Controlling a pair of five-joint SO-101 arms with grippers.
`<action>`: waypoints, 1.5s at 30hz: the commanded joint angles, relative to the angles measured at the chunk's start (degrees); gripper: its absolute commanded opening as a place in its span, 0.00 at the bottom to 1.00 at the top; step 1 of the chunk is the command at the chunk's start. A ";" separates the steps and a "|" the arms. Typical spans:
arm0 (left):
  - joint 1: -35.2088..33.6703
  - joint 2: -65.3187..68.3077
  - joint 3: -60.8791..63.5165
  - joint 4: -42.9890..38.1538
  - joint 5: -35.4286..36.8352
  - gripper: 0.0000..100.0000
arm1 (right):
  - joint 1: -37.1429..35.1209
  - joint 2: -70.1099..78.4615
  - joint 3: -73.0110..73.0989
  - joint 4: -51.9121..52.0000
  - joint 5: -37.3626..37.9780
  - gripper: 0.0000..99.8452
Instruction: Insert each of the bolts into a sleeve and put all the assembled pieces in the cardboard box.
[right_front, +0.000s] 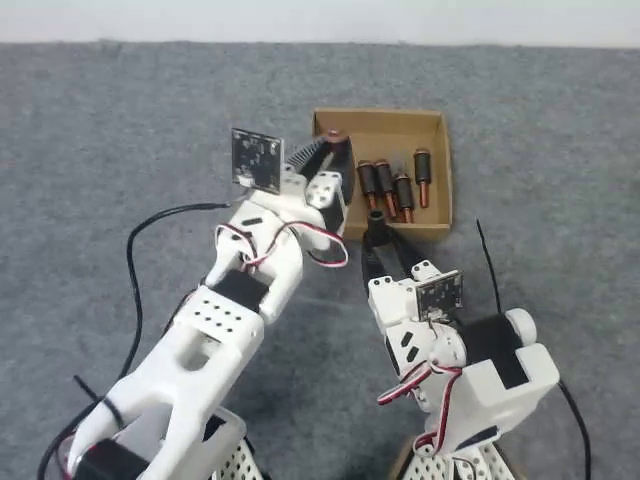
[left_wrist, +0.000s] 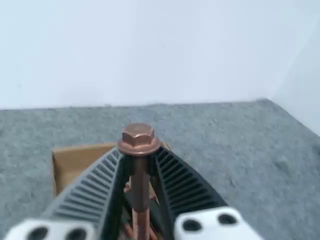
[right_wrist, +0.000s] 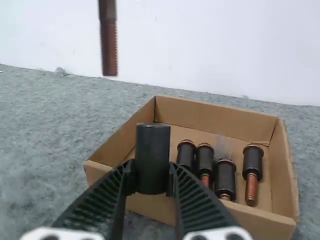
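Bolt and sleeve each gripped at the box

Bolt (left_wrist: 138, 142) stands upright between the left gripper's (left_wrist: 139, 156) fingers, which are closed on its shank just under the hex head. The head sits past the fingertips. The sleeve (right_wrist: 152, 159) stands upright in the right gripper (right_wrist: 151, 172), clamped around its lower part with its top clear of the tips. Just beyond those tips is the box (right_wrist: 215, 116), with four assembled pieces (right_wrist: 225, 179) lying side by side inside. The bolt hangs raised over one side of the box, apart from the sleeve. Grey carpet (right_front: 120, 130) lies beneath.
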 joint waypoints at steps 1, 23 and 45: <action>1.85 -3.78 -0.92 -2.20 -0.53 0.01 | -2.59 -0.31 1.23 -2.07 -0.53 0.01; 2.37 -3.52 -5.05 7.82 2.73 0.01 | -3.12 3.56 -5.10 -2.77 -0.62 0.01; -0.88 -3.25 -4.00 7.82 4.92 0.01 | -4.35 16.57 -10.90 -12.09 5.98 0.01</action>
